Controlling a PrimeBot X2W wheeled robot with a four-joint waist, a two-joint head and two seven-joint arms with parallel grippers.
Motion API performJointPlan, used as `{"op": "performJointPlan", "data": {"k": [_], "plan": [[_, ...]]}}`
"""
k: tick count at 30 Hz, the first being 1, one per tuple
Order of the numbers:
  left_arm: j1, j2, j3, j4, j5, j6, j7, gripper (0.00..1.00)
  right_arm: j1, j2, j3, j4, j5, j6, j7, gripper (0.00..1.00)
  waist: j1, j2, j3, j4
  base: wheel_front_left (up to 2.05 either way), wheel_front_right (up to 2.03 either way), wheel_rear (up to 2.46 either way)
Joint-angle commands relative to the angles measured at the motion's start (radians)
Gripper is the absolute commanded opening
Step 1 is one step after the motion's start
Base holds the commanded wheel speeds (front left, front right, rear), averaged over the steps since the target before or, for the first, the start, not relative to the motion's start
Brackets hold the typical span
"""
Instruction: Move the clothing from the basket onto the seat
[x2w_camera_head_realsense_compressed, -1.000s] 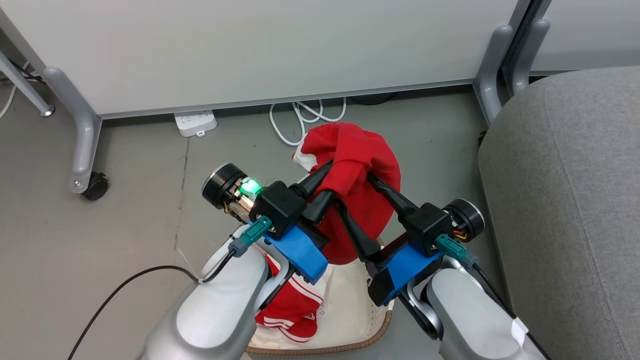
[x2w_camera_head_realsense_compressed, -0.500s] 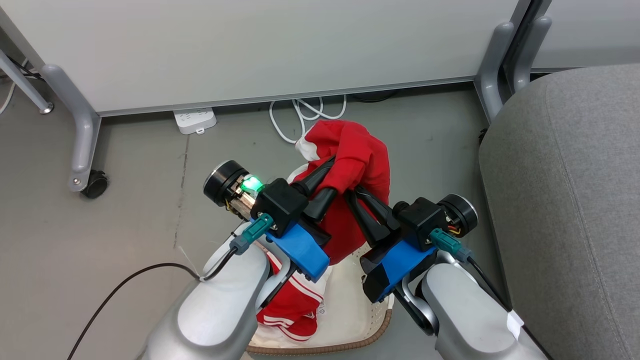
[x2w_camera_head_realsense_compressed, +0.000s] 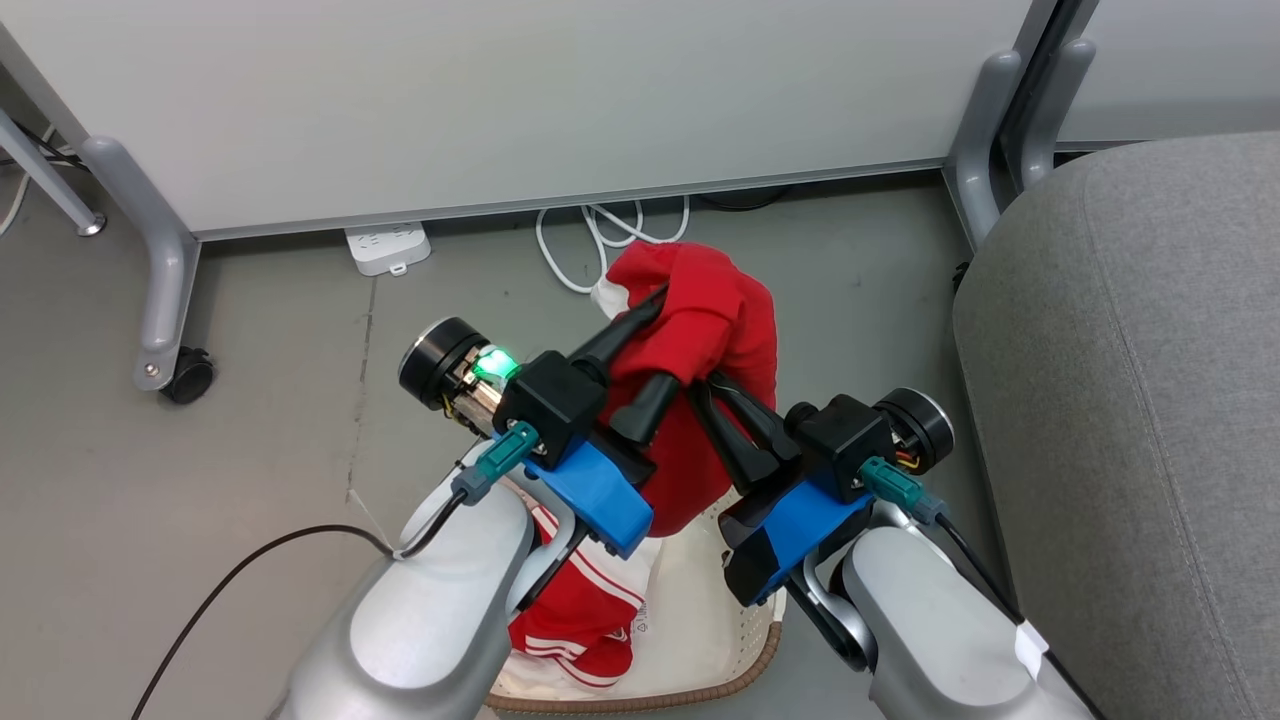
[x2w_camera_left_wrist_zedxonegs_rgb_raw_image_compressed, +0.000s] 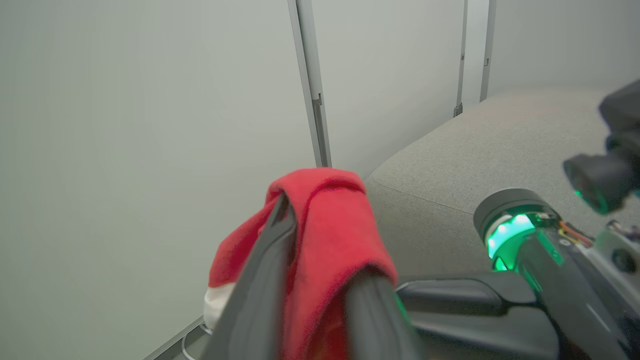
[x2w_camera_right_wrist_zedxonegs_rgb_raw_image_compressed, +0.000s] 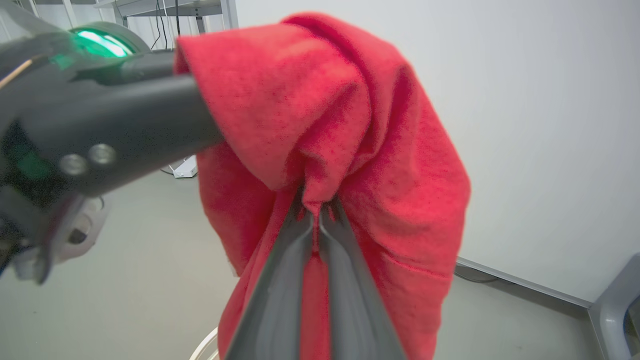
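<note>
Where the left forearm (x2w_camera_head_realsense_compressed: 430, 620) and right forearm (x2w_camera_head_realsense_compressed: 940, 640) come in nearest the robot, the basket (x2w_camera_head_realsense_compressed: 700, 600) sits on the floor (x2w_camera_head_realsense_compressed: 250, 420) between them. The striped garment (x2w_camera_head_realsense_compressed: 580, 620) lies inside it on the left, partly hidden under the left forearm. The right part of the basket shows bare cream plastic.

Just beyond and above the basket, the red garment (x2w_camera_head_realsense_compressed: 730, 320) hangs in the air, clear of the rim, with both grippers at it. The right gripper (x2w_camera_head_realsense_compressed: 708, 386) reaches in from the right with its fingers pressed together, and its wrist view shows a fold of the red cloth pinched at their tips. The left gripper (x2w_camera_head_realsense_compressed: 668, 338) reaches in from the left with its fingers apart. The cloth is draped between them and over one tip, not clamped. A small white patch shows at the far left edge of the red garment.

To the right, the seat (x2w_camera_head_realsense_compressed: 1130, 400) stands along that side from near to far, with a strip of floor between it and the hanging cloth.

Farther off, a white cable (x2w_camera_head_realsense_compressed: 590, 245) and a power strip (x2w_camera_head_realsense_compressed: 385, 248) lie on the floor at the foot of a white wall panel (x2w_camera_head_realsense_compressed: 500, 90). A grey leg with a caster (x2w_camera_head_realsense_compressed: 187, 377) stands at the far left.
</note>
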Motion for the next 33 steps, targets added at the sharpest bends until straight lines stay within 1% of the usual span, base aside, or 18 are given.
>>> {"op": "performJointPlan", "data": {"k": [1,12,19,26,33], "plan": [[0.004,0.001,0.007,-0.002,0.005,0.002,-0.003,1.0,0.0,-0.001,-0.001,-0.004,0.007,-0.001,-0.001,0.0,-0.0001,-0.0001,-0.001,0.0,0.0,0.0,0.0],[0.024,0.002,0.026,0.005,0.022,0.001,-0.003,1.0,0.009,-0.001,-0.023,-0.023,0.007,-0.001,-0.001,0.0,-0.0001,-0.0001,0.004,-0.006,0.0,0.0,0.0],[0.027,0.01,0.044,0.001,0.031,0.001,-0.003,1.0,0.014,-0.001,-0.058,-0.036,-0.002,-0.001,-0.001,0.0,-0.0001,-0.0001,0.016,-0.028,0.0,0.0,0.0],[0.024,0.017,0.046,-0.008,0.039,0.001,-0.003,1.0,0.022,-0.001,-0.106,-0.054,-0.017,-0.001,-0.001,0.0,-0.0001,-0.0001,0.035,-0.074,0.0,0.0,0.0],[0.007,0.03,0.037,-0.015,0.043,0.001,-0.003,1.0,0.026,-0.001,-0.188,-0.087,-0.044,-0.001,-0.001,0.0,-0.0001,-0.0001,0.065,-0.148,0.0,0.0,0.0]]}}
